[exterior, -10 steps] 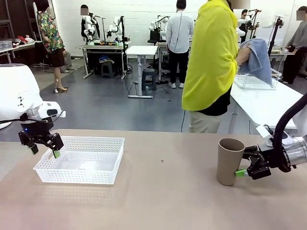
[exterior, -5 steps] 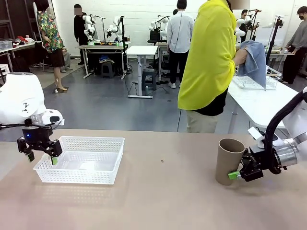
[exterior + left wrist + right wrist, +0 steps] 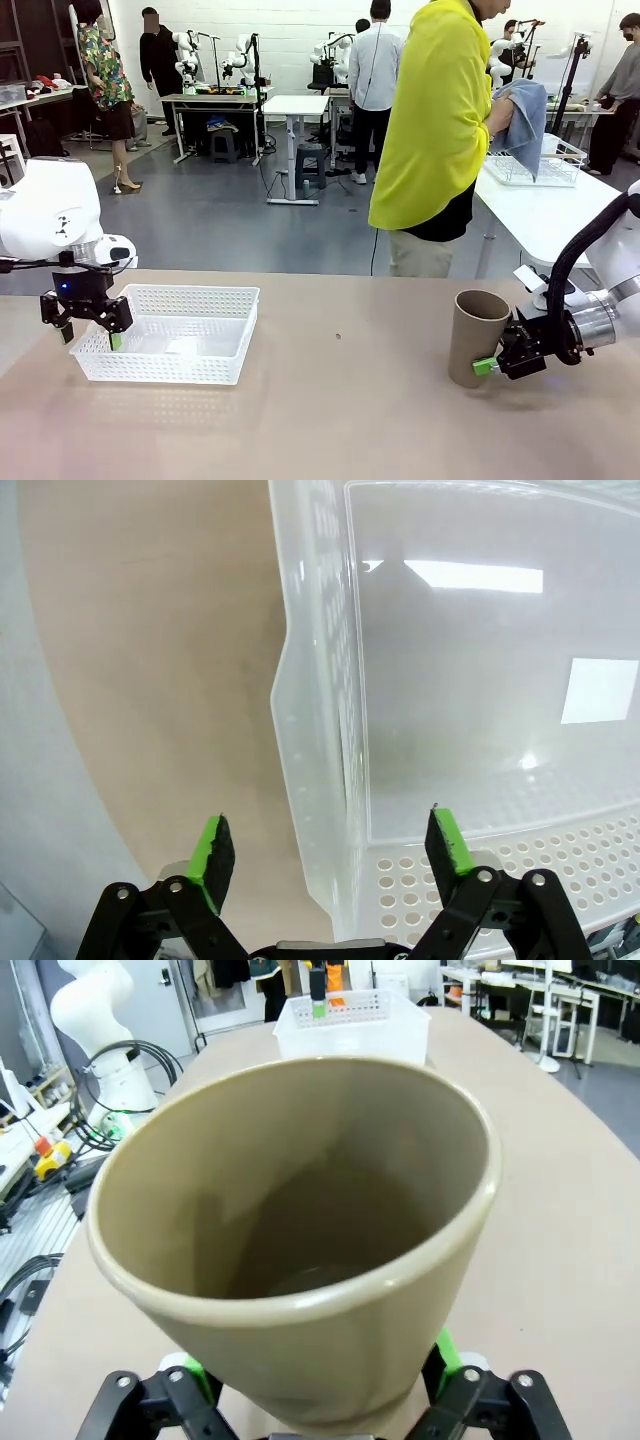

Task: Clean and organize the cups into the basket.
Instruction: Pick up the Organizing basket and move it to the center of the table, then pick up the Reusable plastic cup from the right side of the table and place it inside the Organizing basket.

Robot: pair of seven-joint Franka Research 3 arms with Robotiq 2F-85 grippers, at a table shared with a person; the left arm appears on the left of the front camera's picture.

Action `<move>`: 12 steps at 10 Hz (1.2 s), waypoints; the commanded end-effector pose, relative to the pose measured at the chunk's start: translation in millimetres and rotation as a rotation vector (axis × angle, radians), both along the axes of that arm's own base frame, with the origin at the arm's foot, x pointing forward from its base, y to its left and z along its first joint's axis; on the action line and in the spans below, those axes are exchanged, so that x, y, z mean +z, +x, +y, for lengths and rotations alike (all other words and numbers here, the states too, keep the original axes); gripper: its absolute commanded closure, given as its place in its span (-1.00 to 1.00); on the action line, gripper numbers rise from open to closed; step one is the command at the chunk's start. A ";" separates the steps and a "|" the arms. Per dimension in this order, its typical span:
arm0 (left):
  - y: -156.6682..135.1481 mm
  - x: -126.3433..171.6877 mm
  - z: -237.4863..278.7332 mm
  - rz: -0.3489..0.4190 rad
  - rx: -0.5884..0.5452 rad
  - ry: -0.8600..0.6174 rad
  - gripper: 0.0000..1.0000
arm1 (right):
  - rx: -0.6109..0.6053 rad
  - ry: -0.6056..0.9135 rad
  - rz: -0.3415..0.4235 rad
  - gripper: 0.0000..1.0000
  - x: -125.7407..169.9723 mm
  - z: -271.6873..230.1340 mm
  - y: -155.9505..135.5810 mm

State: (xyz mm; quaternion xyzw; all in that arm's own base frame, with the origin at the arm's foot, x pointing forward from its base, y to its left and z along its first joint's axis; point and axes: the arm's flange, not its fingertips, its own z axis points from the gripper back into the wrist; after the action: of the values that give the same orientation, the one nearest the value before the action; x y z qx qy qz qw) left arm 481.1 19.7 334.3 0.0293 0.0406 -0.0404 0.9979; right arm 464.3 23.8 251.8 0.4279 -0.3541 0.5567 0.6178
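A tan cup point(image 3: 477, 337) stands upright on the table at the right. My right gripper point(image 3: 489, 366) reaches in from the right at its base. In the right wrist view the cup point(image 3: 300, 1230) sits between the green pads point(image 3: 447, 1350), jaws wide, open. The white basket point(image 3: 226, 345) rests at the left with nothing in it. My left gripper point(image 3: 88, 334) hangs open over its left wall. In the left wrist view that gripper point(image 3: 330, 842) straddles the basket's wall point(image 3: 320, 730), one finger outside, one inside.
A person in a yellow top point(image 3: 435, 120) stands at the far side holding a blue cloth point(image 3: 525, 110). A white wire rack point(image 3: 530, 170) sits on the white side table behind. Bare tabletop point(image 3: 350, 400) lies between basket and cup.
My left gripper has shifted onto the basket's left wall and turned. The right gripper has slid in closer around the cup's base. Both jaws have narrowed a little.
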 end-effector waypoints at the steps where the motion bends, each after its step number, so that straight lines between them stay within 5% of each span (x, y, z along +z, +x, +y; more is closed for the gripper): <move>1: 3.6 2.7 -1.9 0.004 0.009 0.004 0.17 | 0.020 0.008 0.015 0.19 1.1 3.2 5.3; 2: 3.6 3.7 -1.7 0.002 0.017 -0.005 1.00 | 0.019 0.008 0.016 1.00 0.6 3.0 5.6; 3: 4.1 4.0 -2.2 0.005 0.023 0.000 0.27 | 0.015 0.003 0.017 0.31 0.2 1.8 5.7; 4: 4.6 2.1 -3.1 0.020 0.027 0.006 1.00 | 0.002 -0.005 0.027 1.00 -0.1 0.9 5.7; 6: 4.9 1.8 -3.7 0.027 0.033 0.004 1.00 | 0.001 -0.009 0.027 1.00 -0.7 0.1 5.6; 7: 4.4 2.9 -3.7 0.028 0.039 0.000 1.00 | 0.000 -0.011 0.024 0.54 -0.7 -0.9 5.4; 8: 4.3 3.7 -3.9 0.029 0.043 -0.004 1.00 | -0.005 -0.012 0.023 0.55 0.2 -1.8 4.9; 9: 4.2 3.7 -3.8 0.030 0.042 0.000 1.00 | -0.013 -0.016 0.028 1.00 0.1 -2.8 4.8; 10: 4.3 3.9 -4.0 0.033 0.044 -0.001 1.00 | -0.016 -0.020 0.028 0.55 0.2 -3.9 4.4; 11: 4.7 4.9 -4.2 0.032 0.047 0.000 1.00 | -0.017 -0.028 0.031 1.00 0.8 -6.6 2.4; 12: 5.5 4.8 -6.8 0.011 0.038 0.027 1.00 | -0.040 -0.053 0.018 1.00 8.2 -12.2 -8.6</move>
State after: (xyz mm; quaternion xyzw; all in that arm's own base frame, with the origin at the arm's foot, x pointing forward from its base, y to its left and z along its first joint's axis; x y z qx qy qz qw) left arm 482.7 18.2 337.8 0.0287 0.0488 -0.0309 0.9979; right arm 464.0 18.4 253.8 0.4254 -0.3535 0.5516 0.6243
